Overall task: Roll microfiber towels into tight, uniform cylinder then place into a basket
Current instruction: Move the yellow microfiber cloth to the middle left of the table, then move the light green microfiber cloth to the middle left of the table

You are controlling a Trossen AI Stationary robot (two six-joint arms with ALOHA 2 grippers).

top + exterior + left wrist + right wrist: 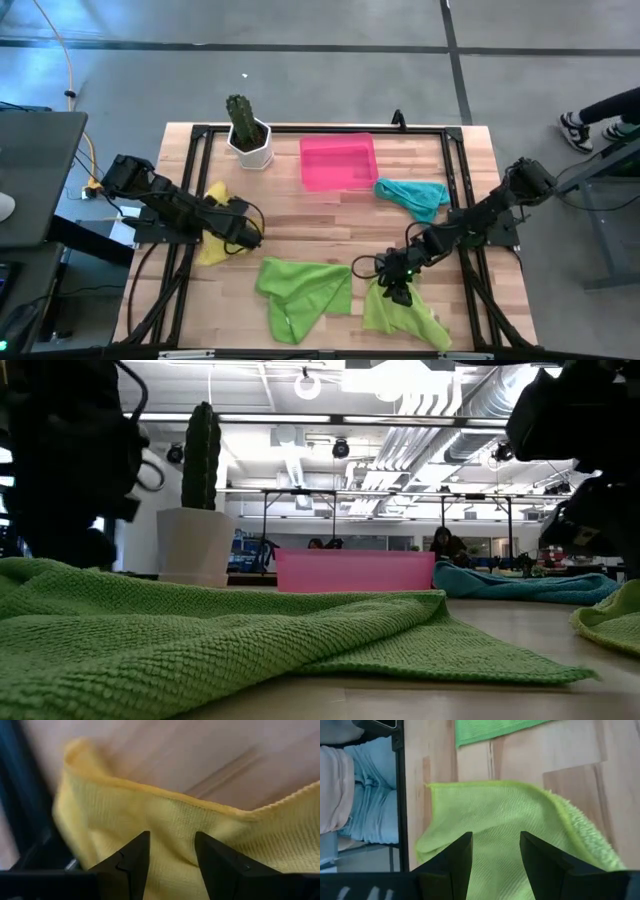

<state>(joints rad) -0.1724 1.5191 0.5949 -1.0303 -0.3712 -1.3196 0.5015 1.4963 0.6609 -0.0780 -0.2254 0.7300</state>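
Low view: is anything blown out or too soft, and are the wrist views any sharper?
Low view: ceiling lights glare white, both arms are dark silhouettes, and the nearest lime green towel is soft up close while the pink basket stays clear. Left wrist view: the wood behind the yellow towel is blurred. Right wrist view: the other lime green towel shows crisp weave.

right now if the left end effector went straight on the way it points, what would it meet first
Most likely the yellow towel. In the left wrist view the left end effector has its fingers apart with the cloth filling the gap right ahead, wooden table beyond. How far off the cloth lies is unclear.
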